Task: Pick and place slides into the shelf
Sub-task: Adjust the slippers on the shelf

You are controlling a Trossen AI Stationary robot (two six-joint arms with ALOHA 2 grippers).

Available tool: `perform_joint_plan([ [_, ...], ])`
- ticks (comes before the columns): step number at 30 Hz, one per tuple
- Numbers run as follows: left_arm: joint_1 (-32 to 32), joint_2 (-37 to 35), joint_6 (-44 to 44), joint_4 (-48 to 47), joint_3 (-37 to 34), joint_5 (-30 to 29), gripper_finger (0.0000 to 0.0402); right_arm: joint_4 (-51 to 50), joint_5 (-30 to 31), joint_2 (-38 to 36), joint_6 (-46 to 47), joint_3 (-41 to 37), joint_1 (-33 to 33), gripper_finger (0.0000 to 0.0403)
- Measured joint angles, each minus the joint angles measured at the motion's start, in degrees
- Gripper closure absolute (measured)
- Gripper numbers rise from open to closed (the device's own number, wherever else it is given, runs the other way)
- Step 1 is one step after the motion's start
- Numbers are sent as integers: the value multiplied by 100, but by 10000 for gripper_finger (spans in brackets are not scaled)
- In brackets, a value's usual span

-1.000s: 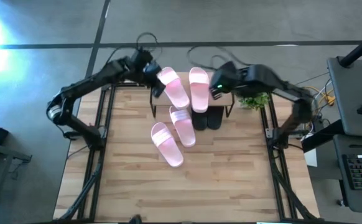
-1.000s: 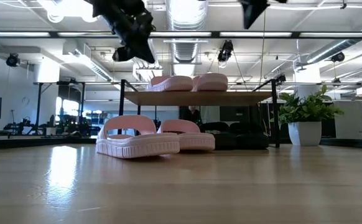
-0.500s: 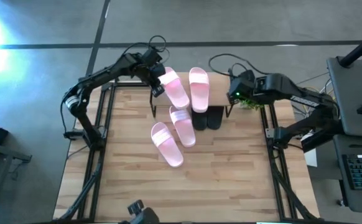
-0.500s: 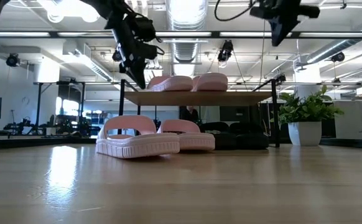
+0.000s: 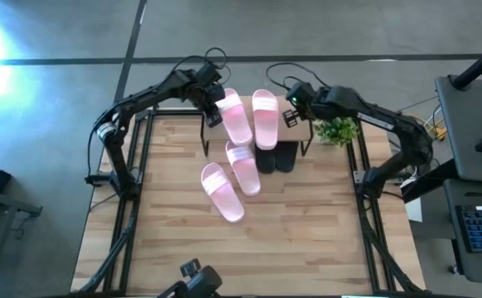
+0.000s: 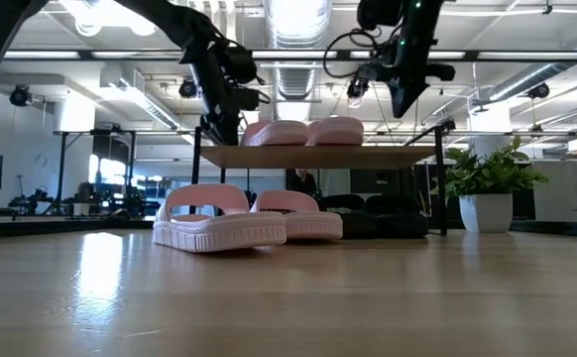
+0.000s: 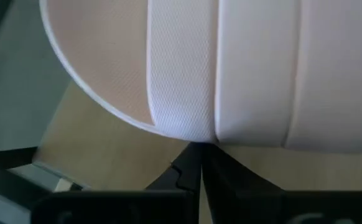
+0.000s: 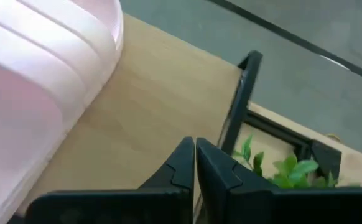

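On the shelf [image 5: 295, 132] top, two pale pink slides [image 5: 234, 118] [image 5: 265, 117] lying side by side, the left end effector [image 5: 212, 116] pressed fingers-together against the outer edge of the left one, the right end effector [image 5: 291, 117] also closed and empty just beside the right one. Below and in front, two more pink slides [image 5: 223, 193] [image 5: 243, 167] on the counter [image 5: 183, 248], two black slides [image 5: 276, 157] under the plank. Risk of a nudge skidding the angled left slide [image 7: 231, 68] off the narrow plank, or of a closed tip snagging a strap; likely also a knock to the potted plant [image 5: 338, 132] near the right arm.
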Motion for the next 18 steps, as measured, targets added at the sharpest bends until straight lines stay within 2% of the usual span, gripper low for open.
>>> perform_joint_plan([
  [11, 35, 240, 104, 486, 550, 65, 401, 370, -718, 918, -843, 253, -362, 394],
  [14, 43, 243, 131, 478, 572, 65, 401, 606, -776, 1086, -955, 253, -397, 394],
  [18, 37, 247, 131, 440, 559, 243, 401, 1012, -1162, 1159, -976, 253, -467, 394],
])
